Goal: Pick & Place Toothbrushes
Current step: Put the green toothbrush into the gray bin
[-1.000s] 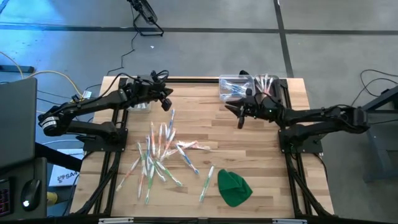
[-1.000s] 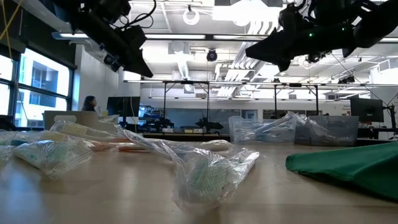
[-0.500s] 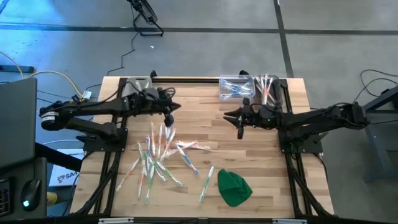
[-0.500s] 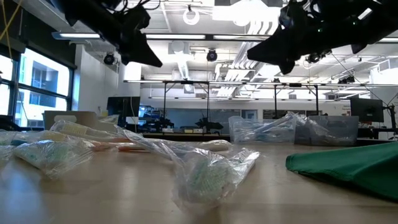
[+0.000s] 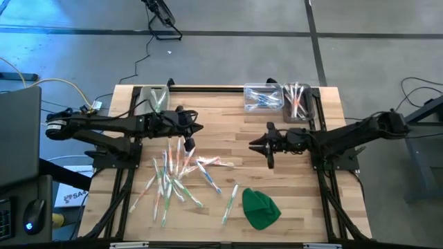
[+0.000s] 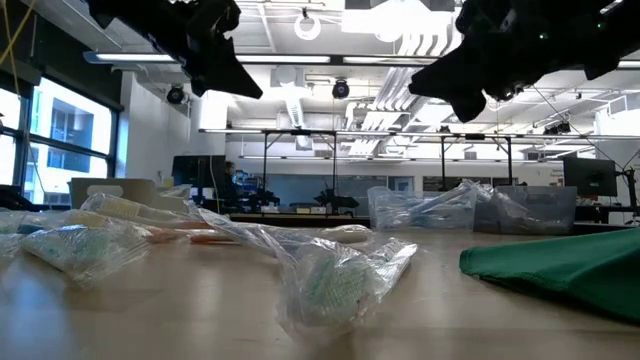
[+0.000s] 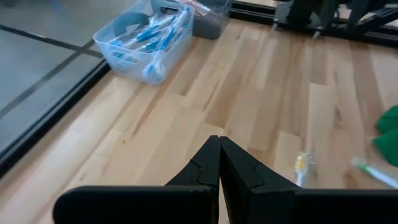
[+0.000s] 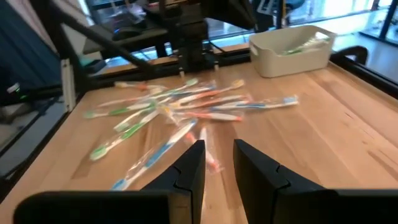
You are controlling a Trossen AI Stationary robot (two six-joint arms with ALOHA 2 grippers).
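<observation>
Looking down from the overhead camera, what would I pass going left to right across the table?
Left gripper → pile of toothbrushes → green cloth → right gripper → bin of orange toothbrushes.

Pale toothbrushes (image 5: 181, 166) with green, blue, orange accents; green cloth (image 5: 260, 208); light striped wood table (image 5: 228, 121)

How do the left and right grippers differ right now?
The left gripper has its fingers pressed shut; the right gripper shows a gap between its fingers. In the high view, the left one sits over the top of the toothbrush pile, while the right one hovers over bare table beside it. Both are empty.
</observation>
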